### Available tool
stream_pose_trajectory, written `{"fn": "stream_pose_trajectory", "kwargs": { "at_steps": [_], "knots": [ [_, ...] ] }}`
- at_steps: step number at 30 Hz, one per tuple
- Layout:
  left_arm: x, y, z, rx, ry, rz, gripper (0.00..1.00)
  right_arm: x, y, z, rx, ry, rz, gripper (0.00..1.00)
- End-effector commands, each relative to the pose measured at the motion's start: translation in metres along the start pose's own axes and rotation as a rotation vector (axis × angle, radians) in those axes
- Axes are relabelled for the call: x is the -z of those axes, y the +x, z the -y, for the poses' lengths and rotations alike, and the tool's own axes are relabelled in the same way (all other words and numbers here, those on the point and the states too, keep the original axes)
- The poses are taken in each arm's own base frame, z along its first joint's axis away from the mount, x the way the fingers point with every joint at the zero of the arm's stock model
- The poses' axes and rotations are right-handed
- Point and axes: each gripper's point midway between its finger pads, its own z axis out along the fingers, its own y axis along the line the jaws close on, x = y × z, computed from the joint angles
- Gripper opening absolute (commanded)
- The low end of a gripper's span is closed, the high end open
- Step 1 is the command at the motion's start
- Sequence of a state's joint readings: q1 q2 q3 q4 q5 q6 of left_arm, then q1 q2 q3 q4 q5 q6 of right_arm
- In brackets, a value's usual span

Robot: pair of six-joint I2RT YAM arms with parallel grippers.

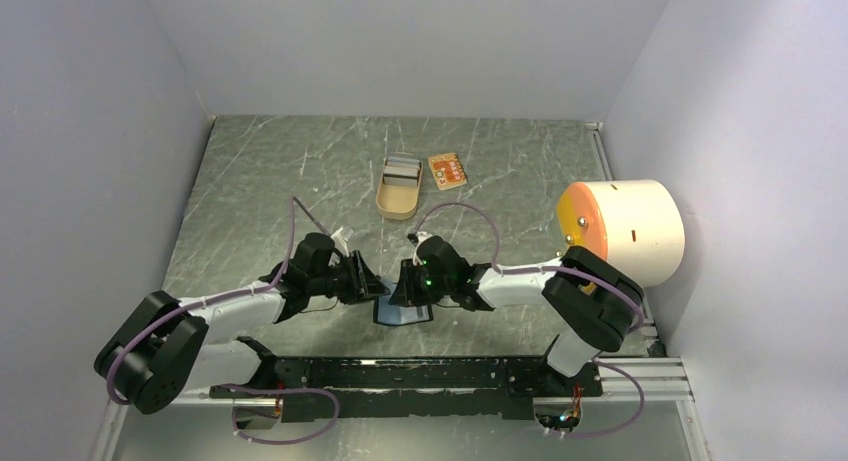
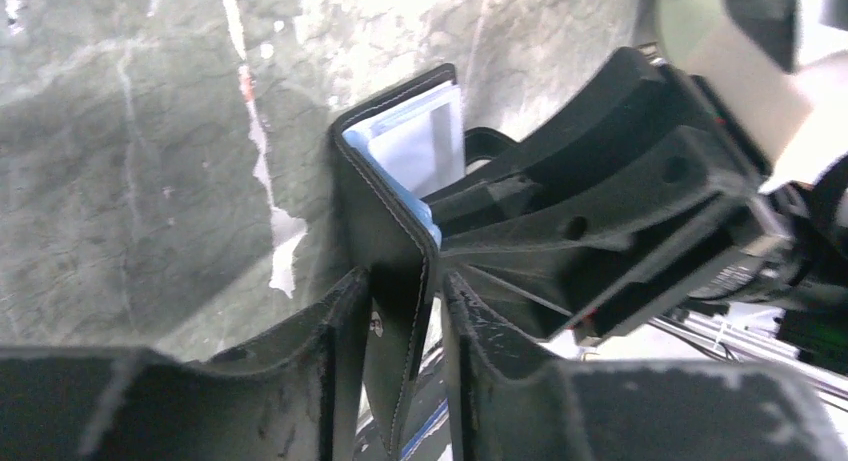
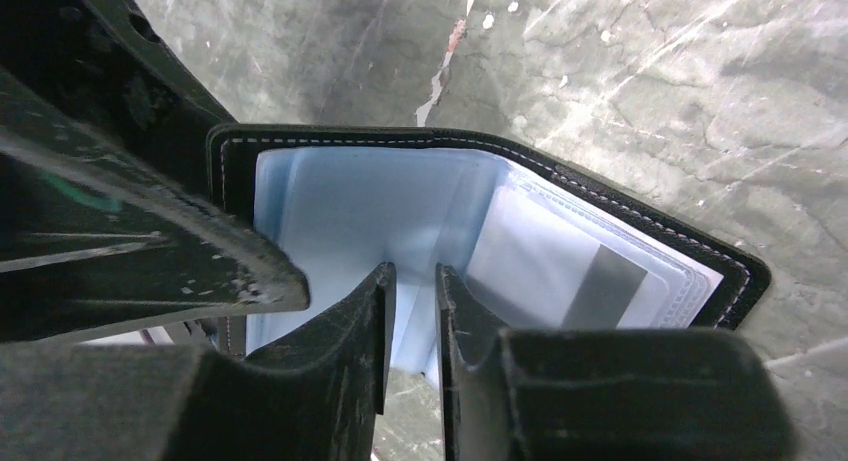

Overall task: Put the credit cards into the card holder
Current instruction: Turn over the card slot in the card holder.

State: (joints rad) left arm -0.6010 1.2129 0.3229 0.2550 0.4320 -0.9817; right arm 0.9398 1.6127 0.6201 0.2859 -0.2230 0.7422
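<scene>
At the left, the left claw (image 2: pixel 403 291) is seen with the black cover of the card holder (image 2: pixel 385 216) standing on edge between its jaws. One jaw is laid against the leather and a sliver of space is left at the other, so whether the cover is truly pinched cannot be told. The card holder is found at the near middle of the desk (image 1: pixel 300 171), between the two claws, spread open so that its blue lining and clear pockets are exposed. To its right, the right claw (image 3: pixel 413 281) is drawn nearly together on the blue inner leaves and is judged to be opening, with a gap left between its jaws. In one clear pocket a pale card (image 3: pixel 560 271) with a grey stripe is seen seated. This is taken to be one credit card already stowed, though a fitted insert cannot be ruled out.

At the far side of the desk, well apart from the holder, a tan-gold tin (image 1: pixel 393 199) is seen lying open, with something pale at its far end that is too small to be identified. Just beside it to the right, the tan-orange card (image 1: pixel 447 170) is laid flat on the desk, touched by neither claw.

The task is therefore judged to be half done at most. The holder is opened and one card is perhaps in. The tan-orange card is yet to be fetched and slid into a pocket.
</scene>
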Motion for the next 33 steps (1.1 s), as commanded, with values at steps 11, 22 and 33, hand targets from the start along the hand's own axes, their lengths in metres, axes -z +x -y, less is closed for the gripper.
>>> {"fn": "stream_pose_trajectory", "kwargs": {
  "at_steps": [11,22,33],
  "knots": [
    [-0.003,-0.003,-0.008,-0.071,-0.064,-0.019,0.1,0.057,-0.091,0.007,0.25,0.178,0.223,0.46],
    [-0.001,0.009,0.0,-0.101,0.022,-0.058,0.16,0.067,-0.224,0.047,0.642,0.359,0.398,0.52],
    [-0.002,0.016,0.0,-0.095,0.056,-0.076,0.19,0.028,-0.314,0.087,0.975,0.455,0.36,0.56]
  ]
}}
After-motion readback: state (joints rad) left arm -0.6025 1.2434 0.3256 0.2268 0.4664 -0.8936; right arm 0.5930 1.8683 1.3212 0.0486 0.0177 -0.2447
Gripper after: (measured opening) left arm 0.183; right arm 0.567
